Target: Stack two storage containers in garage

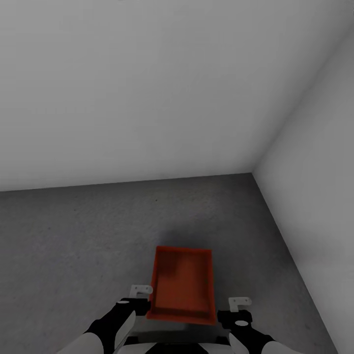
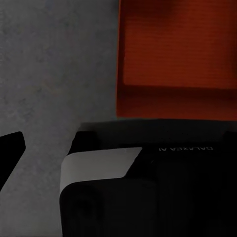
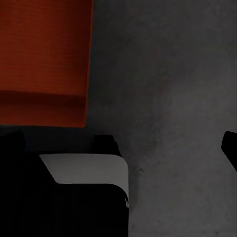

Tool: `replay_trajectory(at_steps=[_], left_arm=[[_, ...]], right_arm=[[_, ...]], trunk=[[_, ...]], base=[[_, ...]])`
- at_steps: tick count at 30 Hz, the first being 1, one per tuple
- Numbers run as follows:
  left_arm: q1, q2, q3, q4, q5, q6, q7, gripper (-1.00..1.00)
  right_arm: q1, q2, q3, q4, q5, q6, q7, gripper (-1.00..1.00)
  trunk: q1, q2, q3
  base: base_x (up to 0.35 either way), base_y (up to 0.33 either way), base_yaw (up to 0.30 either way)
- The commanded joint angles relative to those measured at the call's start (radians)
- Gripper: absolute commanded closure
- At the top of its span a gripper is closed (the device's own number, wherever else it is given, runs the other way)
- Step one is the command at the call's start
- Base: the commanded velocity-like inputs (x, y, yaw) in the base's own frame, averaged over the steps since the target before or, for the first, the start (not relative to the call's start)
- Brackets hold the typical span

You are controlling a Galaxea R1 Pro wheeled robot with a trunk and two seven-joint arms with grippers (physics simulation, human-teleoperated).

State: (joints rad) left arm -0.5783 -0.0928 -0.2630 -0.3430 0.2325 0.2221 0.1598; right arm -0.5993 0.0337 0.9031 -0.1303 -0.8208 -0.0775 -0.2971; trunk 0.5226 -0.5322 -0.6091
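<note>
One orange-red storage container [image 1: 182, 285] lies open side up on the dark grey garage floor [image 1: 73, 236], right in front of my base. Its ribbed inside is in the left wrist view [image 2: 175, 54] and the right wrist view [image 3: 44, 54]. My left gripper [image 1: 140, 293] hovers at the container's near left corner, and my right gripper [image 1: 239, 306] hangs beside its near right corner, a little apart. Both stand open with nothing between the fingers. One dark fingertip [image 2: 10, 153] shows over bare floor, as does another fingertip [image 3: 230, 148]. I cannot tell whether a second container is nested inside.
A plain white-grey wall [image 1: 147, 88] runs across the back and meets a second wall [image 1: 314, 172] at a corner on the right. My black base [image 2: 187, 182] sits just behind the container. Bare concrete stretches to the left.
</note>
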Motion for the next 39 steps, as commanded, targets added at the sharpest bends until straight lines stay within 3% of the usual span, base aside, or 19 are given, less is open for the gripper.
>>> replay_trajectory(at_steps=[1,26,39], left_arm=[[0.000,0.001,-0.008,-0.002,0.011,0.005,0.008,-1.00],[-0.001,0.001,-0.008,-0.008,0.010,0.005,0.013,-1.00],[0.000,0.001,-0.008,-0.008,0.011,0.005,0.008,-1.00]], right_arm=[[0.000,0.000,0.008,0.000,-0.011,-0.004,-0.004,-1.00],[0.000,0.000,0.008,0.000,-0.011,-0.004,-0.004,-1.00],[0.000,-0.001,0.008,0.000,-0.011,-0.004,-0.004,-1.00]], trunk=[[0.000,-0.001,-0.001],[0.000,-0.001,-0.001],[0.000,-0.001,-0.001]], base=[[0.000,0.000,0.000],[-0.007,0.000,0.000],[-0.299,0.000,0.000]])
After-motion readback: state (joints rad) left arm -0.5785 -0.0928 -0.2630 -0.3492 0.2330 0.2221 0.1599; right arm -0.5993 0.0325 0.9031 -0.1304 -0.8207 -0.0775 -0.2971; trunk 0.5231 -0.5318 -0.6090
